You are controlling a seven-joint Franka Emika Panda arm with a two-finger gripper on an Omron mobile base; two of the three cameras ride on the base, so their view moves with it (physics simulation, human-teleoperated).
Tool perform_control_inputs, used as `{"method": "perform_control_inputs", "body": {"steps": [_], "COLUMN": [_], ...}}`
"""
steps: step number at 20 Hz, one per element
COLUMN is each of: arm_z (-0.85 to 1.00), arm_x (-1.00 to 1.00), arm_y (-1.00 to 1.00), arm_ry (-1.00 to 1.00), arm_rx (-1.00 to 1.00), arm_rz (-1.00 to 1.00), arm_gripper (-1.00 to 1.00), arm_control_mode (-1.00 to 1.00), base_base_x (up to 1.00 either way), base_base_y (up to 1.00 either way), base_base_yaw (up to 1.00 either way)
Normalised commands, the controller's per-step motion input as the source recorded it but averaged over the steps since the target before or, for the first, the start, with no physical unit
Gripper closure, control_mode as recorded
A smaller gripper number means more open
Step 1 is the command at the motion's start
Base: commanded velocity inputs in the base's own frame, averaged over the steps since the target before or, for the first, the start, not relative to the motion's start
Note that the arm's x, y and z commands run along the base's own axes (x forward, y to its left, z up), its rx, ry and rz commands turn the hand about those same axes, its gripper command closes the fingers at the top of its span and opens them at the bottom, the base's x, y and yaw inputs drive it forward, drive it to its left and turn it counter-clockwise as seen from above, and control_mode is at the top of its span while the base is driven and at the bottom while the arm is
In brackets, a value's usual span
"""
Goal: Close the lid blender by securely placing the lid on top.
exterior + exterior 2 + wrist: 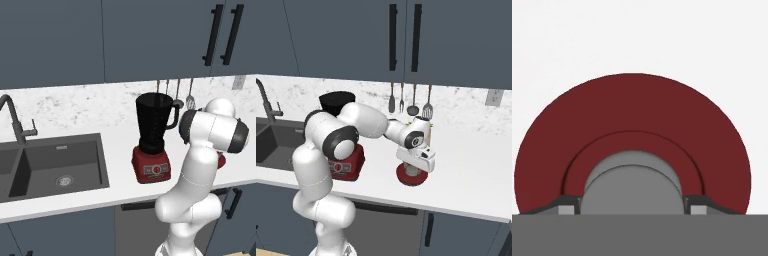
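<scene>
The blender (152,137) stands on the counter right of the sink, a black jar with an uncovered rim on a red base; in the right base view the blender (336,102) is mostly behind my arm. The red lid (412,176) lies flat on the counter to its right, and a sliver of the lid (221,161) peeks out behind my forearm. My gripper (413,169) points straight down onto it. In the hand view the lid (632,110) is close, and my gripper (632,202) has a fingertip (569,202) against each side of the grey knob.
A dark double sink (55,165) with a tall faucet (12,117) lies left of the blender. Several utensils (408,100) hang on the marble backsplash behind the lid. Dark cabinets (406,35) hang overhead, and the counter's front edge (456,212) is near the lid.
</scene>
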Motion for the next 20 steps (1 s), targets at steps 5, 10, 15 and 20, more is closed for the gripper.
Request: {"method": "perform_control_inputs", "body": {"steps": [5,10,15,20], "arm_z": [0.00,0.03,0.53,0.95], "arm_x": [0.00,-0.01,-0.25,-0.26], "arm_y": [0.00,-0.01,-0.19,-0.16], "arm_ry": [0.00,-0.01,-0.19,-0.30], "arm_rx": [0.00,0.01,0.13,0.18], "arm_rz": [0.00,0.00,0.00,-0.02], "arm_gripper": [1.00,1.00,1.00,1.00], "arm_control_mode": [-1.00,-1.00,-1.00,-1.00], "base_base_x": [0.00,0.00,0.00,0.00], "base_base_y": [0.00,0.00,0.00,0.00], "base_base_yaw": [0.00,0.00,0.00,0.00]}}
